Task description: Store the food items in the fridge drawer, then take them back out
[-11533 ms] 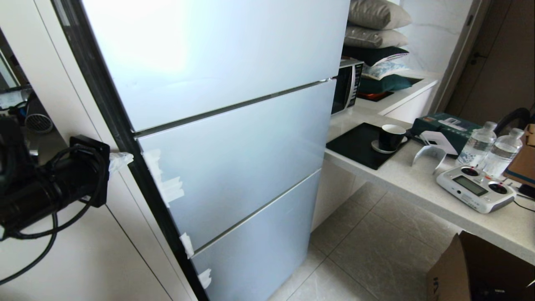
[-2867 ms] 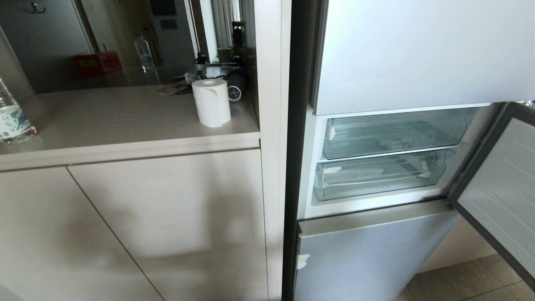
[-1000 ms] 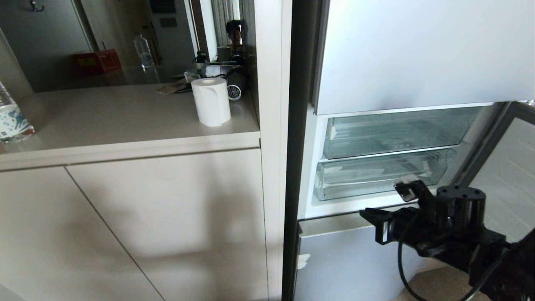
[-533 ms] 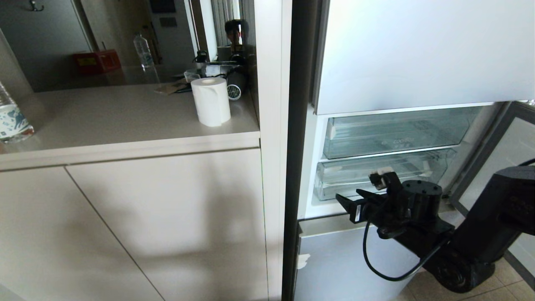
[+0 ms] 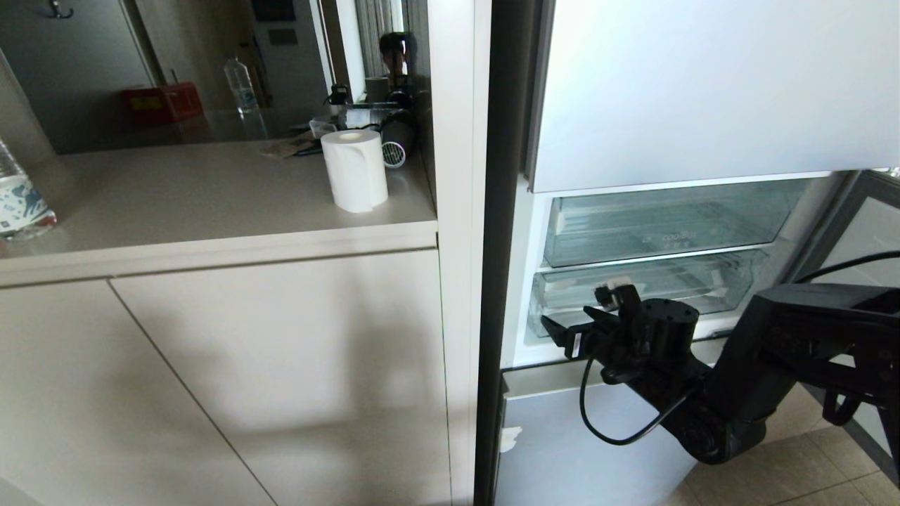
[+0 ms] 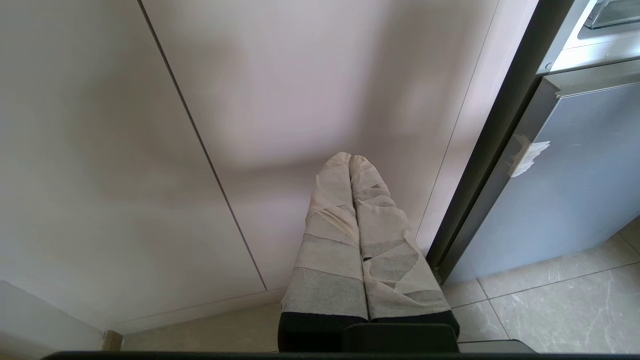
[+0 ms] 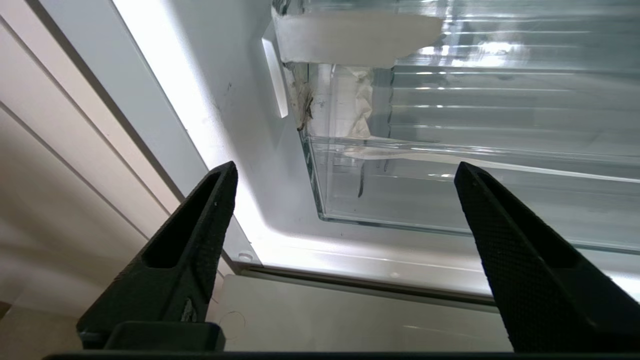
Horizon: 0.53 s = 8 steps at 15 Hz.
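The fridge drawer (image 5: 636, 295), a clear plastic tray with ribbed walls and a thick front lip (image 7: 450, 200), sat pushed in, lower of two stacked drawers, holding nothing visible.

No text, brand or number can be read. The water bottle (image 5: 20, 200) at the tabletop's (image 5: 211, 204) far edge from the paper roll (image 5: 355, 171) carries a patterned label, illegible.

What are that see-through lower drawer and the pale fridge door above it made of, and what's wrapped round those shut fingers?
The fridge drawer looks like clear rigid plastic: you see through it, with moulded ribs. The fridge door seems glossy glass or coated metal, given its soft sheen. The left gripper's fingers look wrapped in pale cloth-like tape, wrinkled and overlapping.
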Available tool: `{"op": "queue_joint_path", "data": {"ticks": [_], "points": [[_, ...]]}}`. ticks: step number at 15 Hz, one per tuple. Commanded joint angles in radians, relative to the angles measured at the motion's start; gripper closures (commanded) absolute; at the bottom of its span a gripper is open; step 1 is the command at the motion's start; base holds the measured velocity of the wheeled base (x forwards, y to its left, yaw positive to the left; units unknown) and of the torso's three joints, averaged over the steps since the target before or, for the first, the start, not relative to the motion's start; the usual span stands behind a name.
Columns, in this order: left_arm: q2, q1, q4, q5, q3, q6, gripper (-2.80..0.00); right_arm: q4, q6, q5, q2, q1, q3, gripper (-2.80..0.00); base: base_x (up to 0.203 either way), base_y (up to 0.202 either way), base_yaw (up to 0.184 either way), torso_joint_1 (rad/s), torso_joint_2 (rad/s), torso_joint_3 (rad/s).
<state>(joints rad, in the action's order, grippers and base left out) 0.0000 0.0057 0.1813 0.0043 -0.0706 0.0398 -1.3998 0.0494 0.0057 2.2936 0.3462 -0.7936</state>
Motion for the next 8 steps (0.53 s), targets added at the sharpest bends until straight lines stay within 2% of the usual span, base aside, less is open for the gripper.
{"op": "queue_joint_path", "data": {"ticks": [1, 8], "points": [[0.002, 0.000, 0.001, 0.000, 0.000, 0.000, 0.00, -0.008, 0.000, 0.000, 0.030, -0.001, -0.028, -2.80, 0.000, 0.000, 0.000, 0.000, 0.00, 0.000], [0.002, 0.000, 0.001, 0.000, 0.000, 0.000, 0.00, -0.006, -0.016, -0.008, 0.067, -0.001, -0.122, -2.80, 0.000, 0.000, 0.000, 0.000, 0.00, 0.000]]}}
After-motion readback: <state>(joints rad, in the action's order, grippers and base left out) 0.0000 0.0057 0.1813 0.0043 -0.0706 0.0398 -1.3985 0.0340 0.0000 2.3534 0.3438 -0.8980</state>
